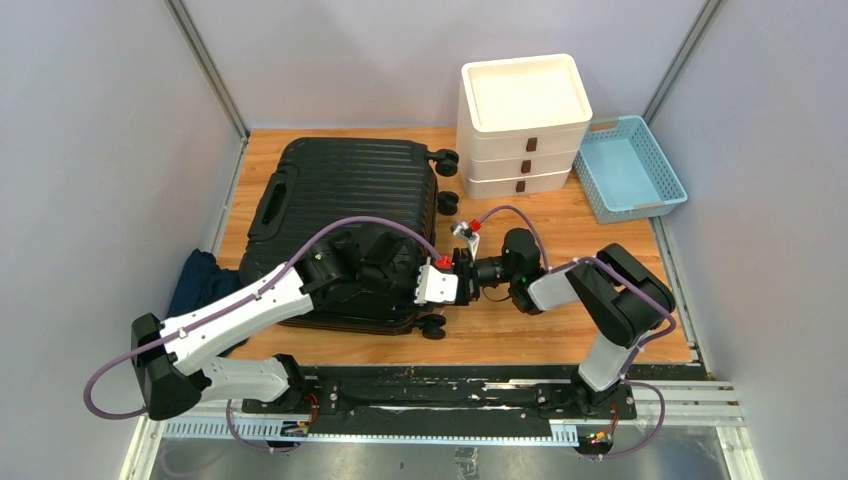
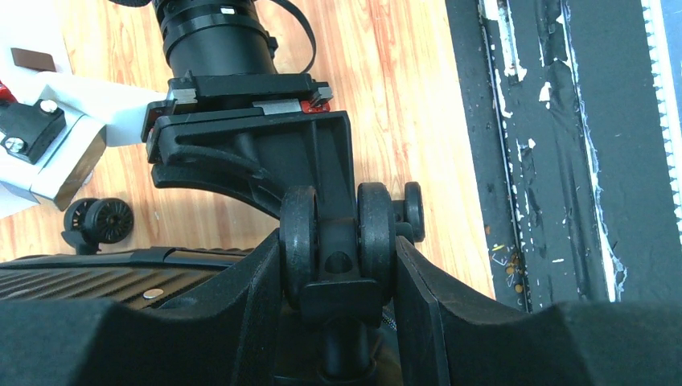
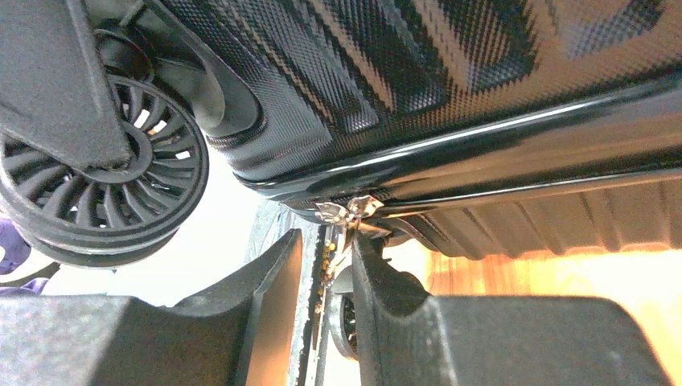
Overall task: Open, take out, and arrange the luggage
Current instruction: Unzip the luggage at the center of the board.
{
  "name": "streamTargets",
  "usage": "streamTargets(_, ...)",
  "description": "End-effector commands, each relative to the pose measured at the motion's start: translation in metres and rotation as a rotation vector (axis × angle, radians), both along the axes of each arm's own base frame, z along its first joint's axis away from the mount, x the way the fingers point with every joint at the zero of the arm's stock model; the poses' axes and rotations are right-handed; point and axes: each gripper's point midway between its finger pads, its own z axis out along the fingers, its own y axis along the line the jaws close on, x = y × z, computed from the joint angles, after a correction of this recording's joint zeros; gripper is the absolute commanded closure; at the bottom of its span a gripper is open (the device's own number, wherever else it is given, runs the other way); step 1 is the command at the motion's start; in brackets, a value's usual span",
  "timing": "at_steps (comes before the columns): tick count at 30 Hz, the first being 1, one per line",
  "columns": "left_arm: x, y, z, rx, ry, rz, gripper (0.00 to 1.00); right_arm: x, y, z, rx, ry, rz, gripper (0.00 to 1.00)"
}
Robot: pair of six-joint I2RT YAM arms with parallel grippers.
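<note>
Two grippers are crowding the near right corner of the luggage, which is lying flat on the left half of the table, its left side close to the wall. I am seeing the left gripper clamping a twin wheel. The right gripper is showing a narrow gap, tips at the zipper pull; whether it is pinched, I cannot tell. Bare wood is lying open rightward, up to the drawer unit and basket. My left arm is hiding part of the shell
</note>
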Motion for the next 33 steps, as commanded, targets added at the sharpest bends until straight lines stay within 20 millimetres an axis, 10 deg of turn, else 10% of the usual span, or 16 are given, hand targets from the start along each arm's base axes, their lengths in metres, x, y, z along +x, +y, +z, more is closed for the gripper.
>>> streamTargets(1,0.017,-0.033,0.1,-0.3,-0.23,-0.06,1.0,0.011,-0.002,0.001,-0.021,-0.058,-0.034,0.68)
streamTargets(25,0.018,-0.041,0.102,-0.32,-0.22,-0.076,1.0,0.014,0.005,-0.005,-0.033,0.075,-0.012,0.62)
streamTargets(33,0.021,-0.038,0.102,-0.306,-0.237,-0.062,1.0,0.004,0.001,-0.001,-0.032,0.062,0.009,0.83)
